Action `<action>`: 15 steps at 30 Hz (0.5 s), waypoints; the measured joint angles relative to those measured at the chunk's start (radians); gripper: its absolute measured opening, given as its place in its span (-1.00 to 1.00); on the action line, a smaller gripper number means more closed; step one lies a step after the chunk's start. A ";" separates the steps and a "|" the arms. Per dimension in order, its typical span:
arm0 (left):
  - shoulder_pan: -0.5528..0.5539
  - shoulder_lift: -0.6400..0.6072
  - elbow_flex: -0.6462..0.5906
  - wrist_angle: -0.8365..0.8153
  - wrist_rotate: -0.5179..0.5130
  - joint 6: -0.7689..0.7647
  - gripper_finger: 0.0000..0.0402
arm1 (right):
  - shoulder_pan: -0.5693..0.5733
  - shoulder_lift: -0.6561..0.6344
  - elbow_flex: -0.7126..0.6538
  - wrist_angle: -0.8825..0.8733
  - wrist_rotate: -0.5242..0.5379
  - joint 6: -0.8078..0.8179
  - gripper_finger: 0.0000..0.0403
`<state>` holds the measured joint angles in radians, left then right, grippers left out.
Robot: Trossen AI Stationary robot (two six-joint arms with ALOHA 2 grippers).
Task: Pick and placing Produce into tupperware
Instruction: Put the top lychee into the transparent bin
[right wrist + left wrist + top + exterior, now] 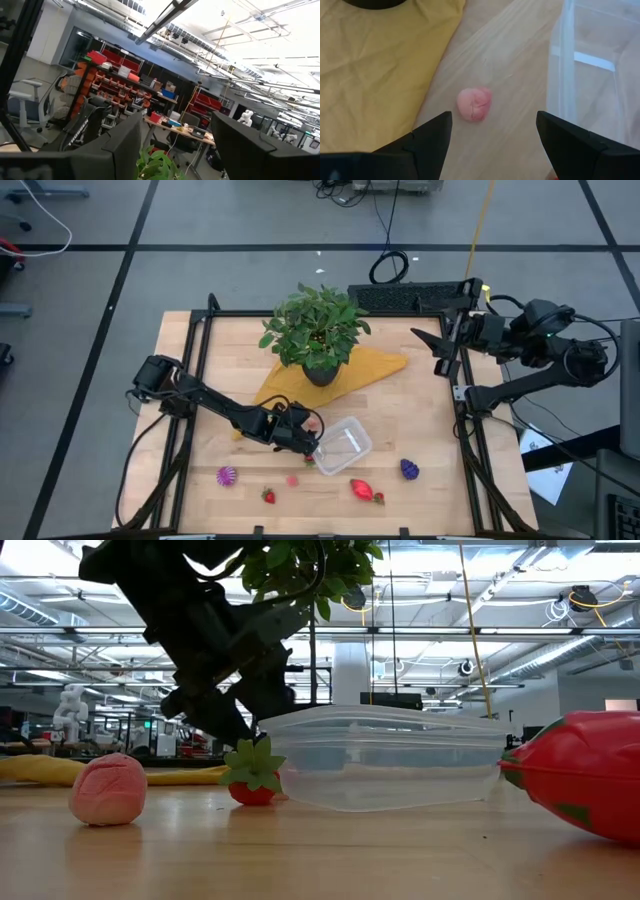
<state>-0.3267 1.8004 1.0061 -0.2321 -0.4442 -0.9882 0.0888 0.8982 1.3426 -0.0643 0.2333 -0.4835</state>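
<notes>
A: The left gripper hung with its fingers apart and empty, a pink fruit just ahead between them, the tub close alongside.

B: Risk?

A: A finger could have nudged the tub aside. The right gripper, parked off-table, held nothing, fingers apart.

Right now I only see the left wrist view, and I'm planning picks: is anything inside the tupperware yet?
Observer: No, the tupperware looks empty from above.
Operator: Any produce besides the pink piece?
Observer: Yes, a purple piece lies on the table to the tupperware's right.
Operator: Is the right end effector nearby?
Observer: No, it waits open at the table's far right edge.
</notes>
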 joint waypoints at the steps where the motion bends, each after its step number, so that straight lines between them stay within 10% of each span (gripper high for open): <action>1: 0.000 0.000 0.000 -0.001 0.000 0.000 0.46 | 0.000 0.000 0.000 0.000 0.000 0.000 0.13; 15: 0.001 0.000 0.000 -0.005 0.000 0.011 0.46 | 0.000 0.000 0.000 0.000 0.000 0.000 0.13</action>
<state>-0.3256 1.8004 1.0061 -0.2367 -0.4442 -0.9771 0.0889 0.8982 1.3426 -0.0643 0.2330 -0.4835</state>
